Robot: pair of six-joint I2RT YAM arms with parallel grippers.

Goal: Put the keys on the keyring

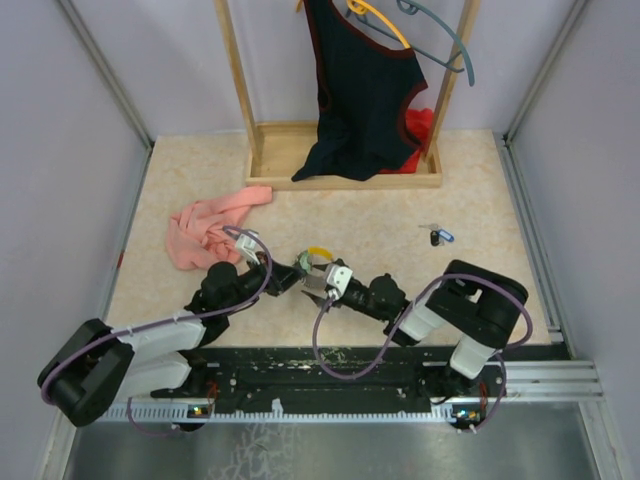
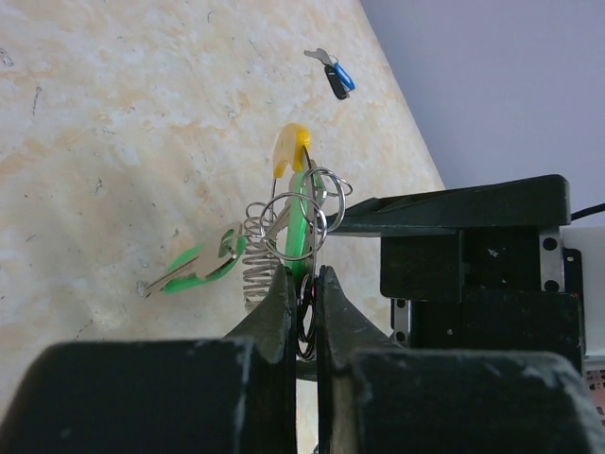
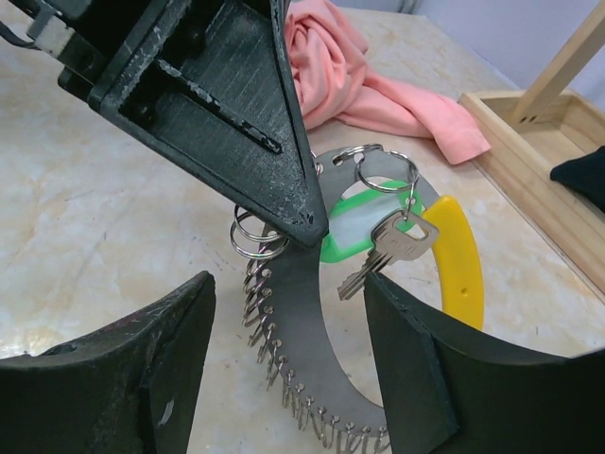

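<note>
Grey keyring (image 3: 301,312): held on edge over the desk (image 1: 380,210), just right of the pink cloth (image 1: 205,230). Its loop runs straight out ahead of the fingers holding it, with the yellow stretch at the far end.
Green key (image 3: 361,219): already hanging on the ring by its own small split ring.
Left pincer (image 2: 303,284): clamped tight on the wire at the near end of the loop, and that's the anchor.
Right pincer (image 3: 288,293): spread wide and gripping nothing, straddling the grey band head-on.
Blue and black keys (image 1: 437,236): lying together on the desk, well to the right of the pink cloth, on the right arm's side.
Next call: the right arm is free, so I'd expect it to close on the keyring in front of it, and the left then to let go.
</note>
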